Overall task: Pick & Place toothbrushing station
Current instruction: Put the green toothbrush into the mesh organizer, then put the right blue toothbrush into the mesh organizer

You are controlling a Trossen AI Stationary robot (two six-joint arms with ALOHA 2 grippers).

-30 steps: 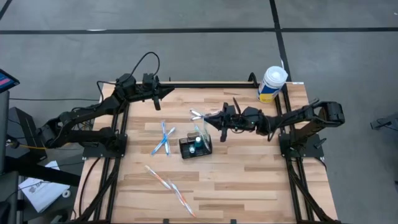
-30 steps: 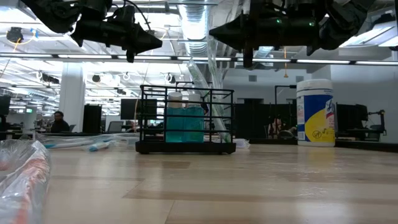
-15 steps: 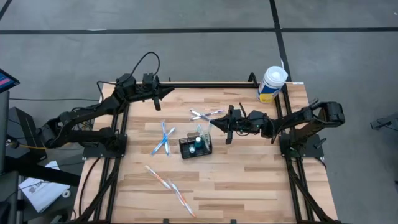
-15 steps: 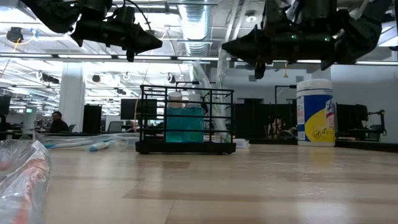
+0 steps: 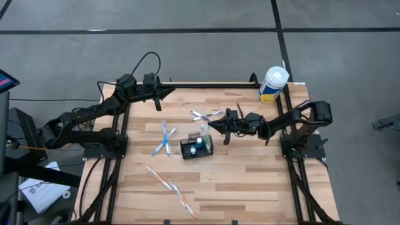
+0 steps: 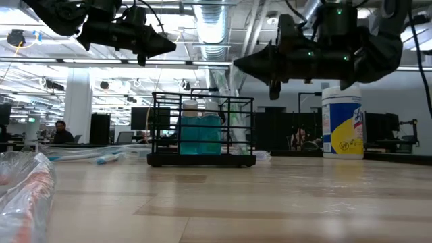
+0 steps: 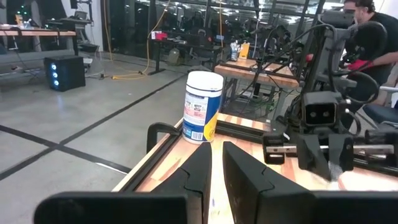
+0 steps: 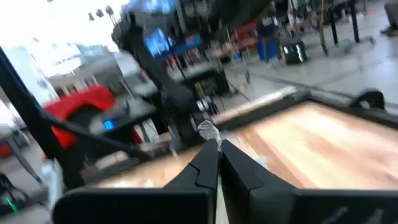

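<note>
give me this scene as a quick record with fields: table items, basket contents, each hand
basket: black wire-mesh organiser, upright near table centre
basket contents: teal item and a wrapped toothbrush standing in it
loose on table: wrapped toothbrushes, left of basket, more toward the front
wipes tub: white-and-yellow, back right corner
left hand: shut, raised at back left edge, holding nothing
right hand: shut, raised just right of basket; the right wrist view shows a wrapper end at its fingertips

My right tool [image 5: 210, 124] hangs above the table [image 5: 250, 181], just right of the black mesh basket [image 5: 196, 148], whose upright contents stand in its way. Wrapped toothbrushes [image 5: 164, 139] clutter the left, and a wipes tub [image 5: 272, 84] blocks the far right corner. The near right stretch lies bare.
</note>
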